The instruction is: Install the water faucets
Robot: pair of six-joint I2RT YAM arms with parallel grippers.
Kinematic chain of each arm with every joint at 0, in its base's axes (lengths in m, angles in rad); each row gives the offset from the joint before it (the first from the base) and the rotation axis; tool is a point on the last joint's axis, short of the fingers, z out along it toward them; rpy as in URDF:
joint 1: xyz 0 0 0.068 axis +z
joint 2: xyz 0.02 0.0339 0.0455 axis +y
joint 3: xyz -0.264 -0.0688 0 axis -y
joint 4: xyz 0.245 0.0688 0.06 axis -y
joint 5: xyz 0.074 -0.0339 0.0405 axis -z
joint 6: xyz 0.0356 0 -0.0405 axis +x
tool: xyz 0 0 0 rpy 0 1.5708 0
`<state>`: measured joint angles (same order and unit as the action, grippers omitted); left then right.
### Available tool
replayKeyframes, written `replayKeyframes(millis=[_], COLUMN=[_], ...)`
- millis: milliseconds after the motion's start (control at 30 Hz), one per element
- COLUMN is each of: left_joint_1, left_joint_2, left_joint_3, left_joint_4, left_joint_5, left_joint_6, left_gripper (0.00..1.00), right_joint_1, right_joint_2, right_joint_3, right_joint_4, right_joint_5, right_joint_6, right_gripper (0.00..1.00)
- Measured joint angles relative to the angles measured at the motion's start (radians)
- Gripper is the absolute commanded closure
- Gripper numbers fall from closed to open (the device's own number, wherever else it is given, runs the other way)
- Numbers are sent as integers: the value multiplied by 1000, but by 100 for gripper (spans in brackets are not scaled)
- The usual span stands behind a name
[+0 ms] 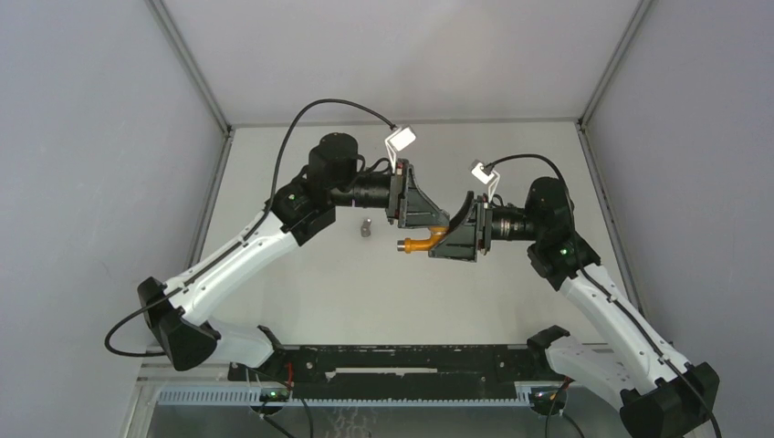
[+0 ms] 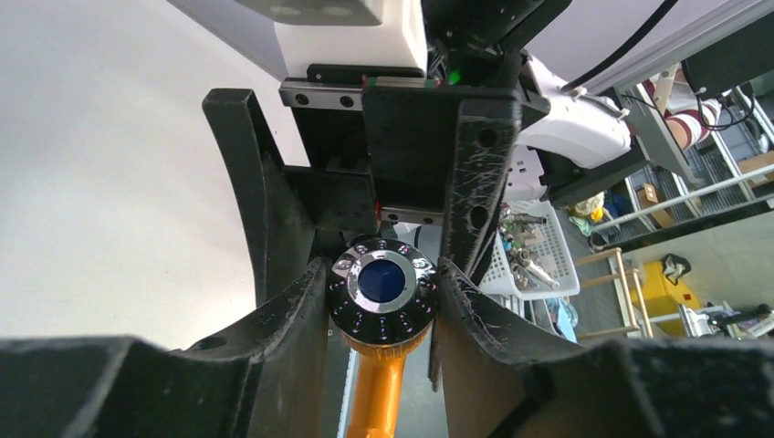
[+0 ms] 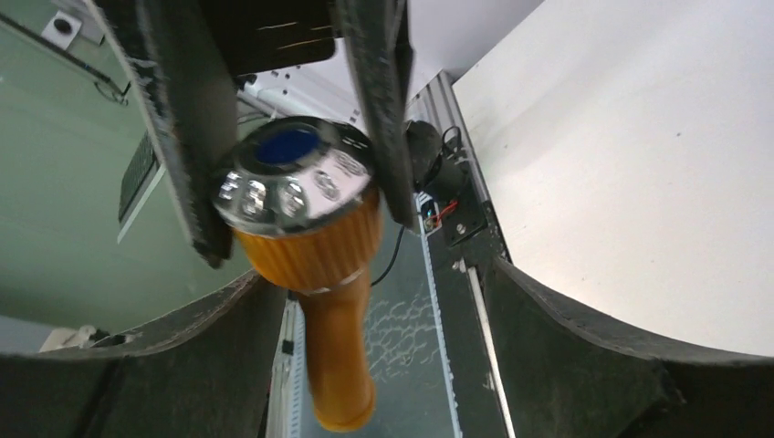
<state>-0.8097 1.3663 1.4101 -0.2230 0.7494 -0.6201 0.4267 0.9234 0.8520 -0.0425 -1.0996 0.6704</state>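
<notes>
Table (image 1: 301,301): pale and flat, closed in by grey panels (image 1: 91,137) on the left, right and far sides; both arms reach over its middle.
Left arm (image 1: 242,251): white and black, stretched from the near left corner up and inward, its wrist turned to the right.
Right arm (image 1: 598,297): comes in the same way from the near right corner, its wrist turned to the left, so the two grippers meet tip to tip above the table.
Left gripper (image 2: 382,297): clenched on the tap's round end, with a fingertip pressing the rim from each side.
Right gripper (image 3: 383,274): jaws spread, straddling the orange stem. Its fingers (image 3: 566,328) are not clamped, and a plain gap shows on one side.
Orange tap body (image 1: 418,243): held in the air between the two grippers, over the table's middle.
Silvery round end (image 2: 381,290): a chrome ring of small studs around a blue centre.
Grey metal fitting (image 1: 364,227): alone on the table, to the left of the tap, touching neither gripper.
</notes>
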Motion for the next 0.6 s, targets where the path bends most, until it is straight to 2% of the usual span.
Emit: replayKeyframes(millis=[167,267,600], left_joint_1=[0,0,0], left_joint_2=[-18,-18,-18], left_joint_3=[0,0,0], left_joint_4=[5,4,12], left_joint_5=[-11,-14,-14], left_joint_6=[-1,-2,-9], left_gripper=[100,100,100], right_joint_1=[28,51,121], right_joint_2=[-23,-39,-39], right_joint_3=[-31,-32,-35], right_joint_4=[44,58,153], right_joint_5=[95,151,215], right_joint_6=[42,53,97], right_gripper=[26,27,43])
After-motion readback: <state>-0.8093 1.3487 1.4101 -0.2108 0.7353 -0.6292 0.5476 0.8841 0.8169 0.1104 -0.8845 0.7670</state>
